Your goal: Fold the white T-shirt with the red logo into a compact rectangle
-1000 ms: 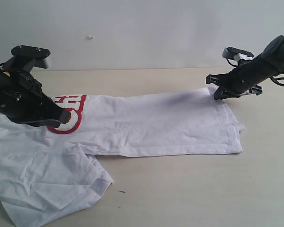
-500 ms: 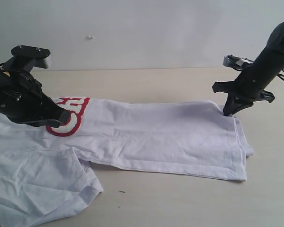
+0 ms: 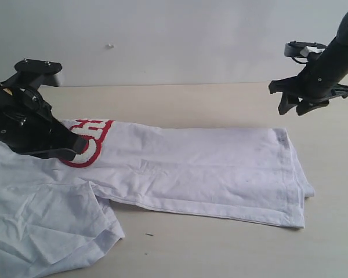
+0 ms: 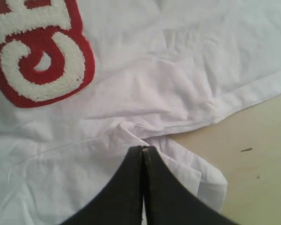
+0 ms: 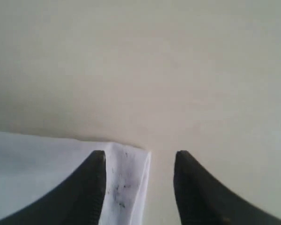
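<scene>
Where the plain off-white wall (image 3: 180, 40) met it, the pale beige tabletop (image 3: 209, 243) ran flat and smooth across the whole exterior view, matt and unpatterned apart from a small dark speck (image 3: 148, 234) near the front. The wall carried one tiny mark (image 3: 108, 45) high up.

The white T-shirt (image 3: 191, 168) lay flat on the table, folded lengthwise into a long band from left to right, with its hem at the right end and a creased sleeve (image 3: 75, 231) spread out at the near left. The left gripper (image 3: 78, 145) hung above the cloth beside the red logo (image 3: 90, 142); in its wrist view its tips (image 4: 143, 149) were pressed fully together, with a pucker of the shirt (image 4: 178, 70) below them. The right gripper (image 3: 294, 109) hung above the table beyond the hem, its jaws well apart and holding nothing; its wrist view showed a corner of the hem (image 5: 126, 183) lying below the spread gripper (image 5: 139, 153).

On the logo (image 4: 37, 61), fuzzy white letters on red read "C" and part of a second letter; the rest could not be read.
</scene>
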